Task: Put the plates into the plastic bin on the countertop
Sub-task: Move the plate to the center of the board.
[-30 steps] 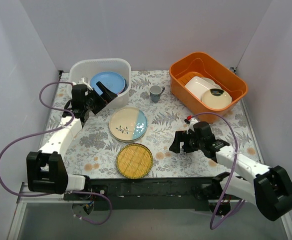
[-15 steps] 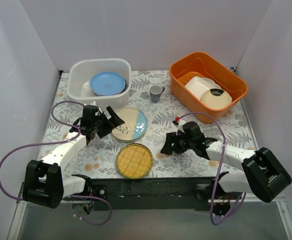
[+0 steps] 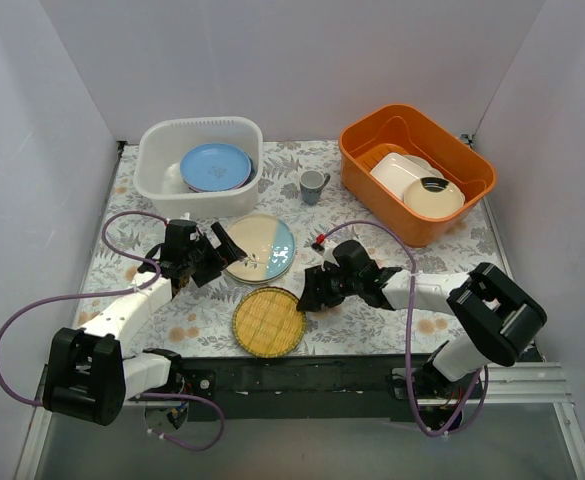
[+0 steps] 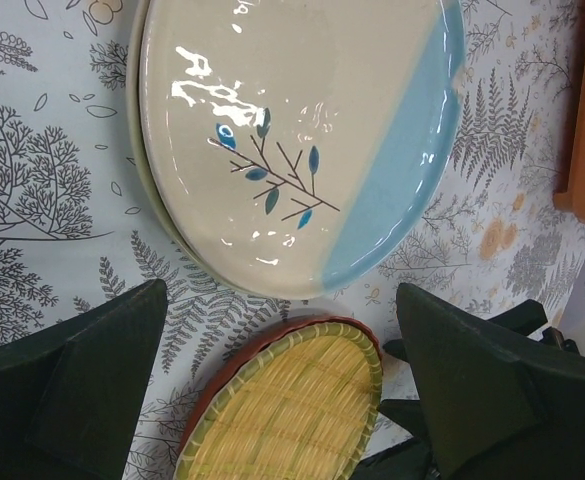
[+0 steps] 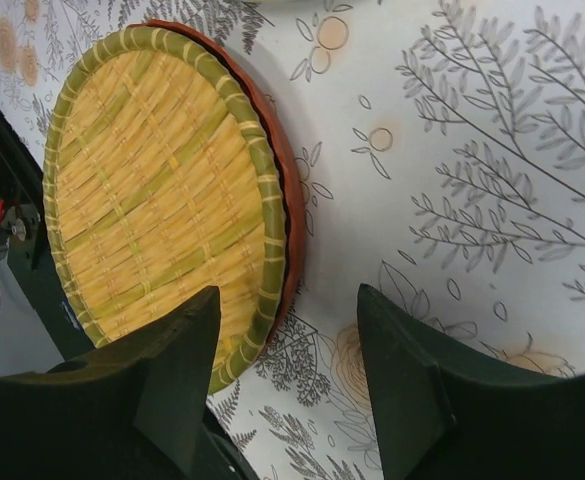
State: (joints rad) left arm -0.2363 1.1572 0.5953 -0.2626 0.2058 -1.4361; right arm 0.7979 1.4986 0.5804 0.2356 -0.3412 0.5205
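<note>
The translucent white plastic bin (image 3: 200,124) stands at the back left and holds a light blue plate (image 3: 215,166). A cream-and-light-blue leaf-sprig plate (image 3: 259,247) (image 4: 292,130) lies mid-countertop on top of another plate whose pale rim (image 4: 144,190) shows. The yellow woven plate (image 3: 269,321) (image 4: 292,410) (image 5: 152,180) lies near the front on a red-orange plate (image 5: 290,200). My left gripper (image 3: 219,255) (image 4: 280,300) is open and empty at the sprig plate's left edge. My right gripper (image 3: 310,290) (image 5: 287,300) is open and empty, its jaws either side of the woven plate's right rim.
An orange bin (image 3: 372,140) at the back right holds a white rectangular dish (image 3: 397,170) and a cream bowl (image 3: 434,197). A small grey cup (image 3: 313,185) stands between the two bins. The fern-printed countertop (image 3: 352,240) ends at a black front rail.
My left gripper has moved from the white bin's front down to the sprig plate's left edge. My right gripper has moved left to the woven plate's right rim.
</note>
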